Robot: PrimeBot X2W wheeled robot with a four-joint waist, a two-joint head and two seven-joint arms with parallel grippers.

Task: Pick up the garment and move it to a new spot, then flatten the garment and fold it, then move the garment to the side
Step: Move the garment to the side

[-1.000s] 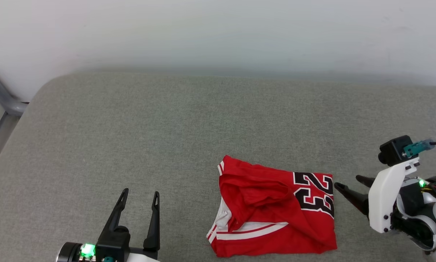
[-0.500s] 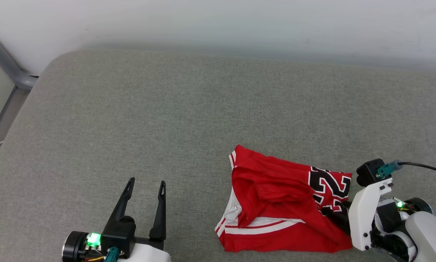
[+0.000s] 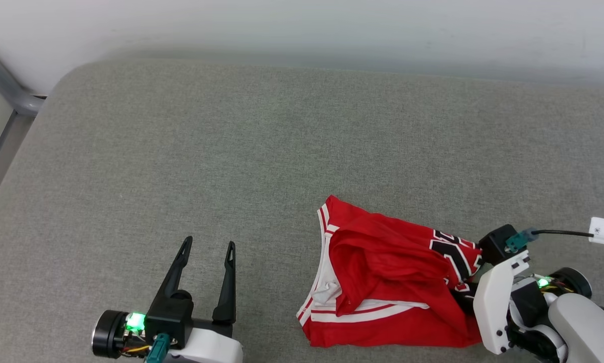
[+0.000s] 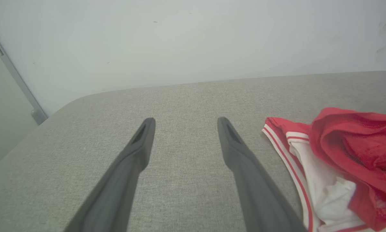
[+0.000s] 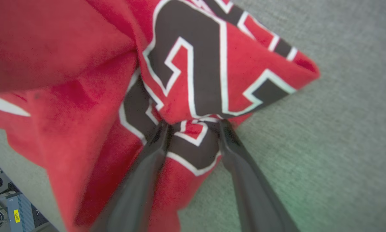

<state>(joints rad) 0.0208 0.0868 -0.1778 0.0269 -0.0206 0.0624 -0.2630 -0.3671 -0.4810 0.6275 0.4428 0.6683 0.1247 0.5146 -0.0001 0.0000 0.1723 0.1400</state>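
The garment (image 3: 382,272) is a red shirt with white striped trim and a black number, lying crumpled at the lower right of the grey cushion (image 3: 231,151). My right gripper (image 3: 461,295) is pushed into its right edge. In the right wrist view the right gripper (image 5: 193,125) has its jaws apart, with a bunched fold of the garment (image 5: 67,64) between the tips. My left gripper (image 3: 208,243) stands open over bare cushion, left of the garment and apart from it. In the left wrist view the left gripper (image 4: 185,120) has the garment (image 4: 351,141) off to its right.
A pale wall runs behind the cushion's far edge. A grey metal post (image 3: 4,85) stands at the far left corner. A black cable with a white tag (image 3: 598,230) leads off my right wrist. Equipment with a yellow label (image 5: 11,214) shows beyond the cushion's near edge.
The head camera has shifted. My right gripper has moved left from beside the garment into its right edge, and the numbered side has bunched up. The left gripper stays open.
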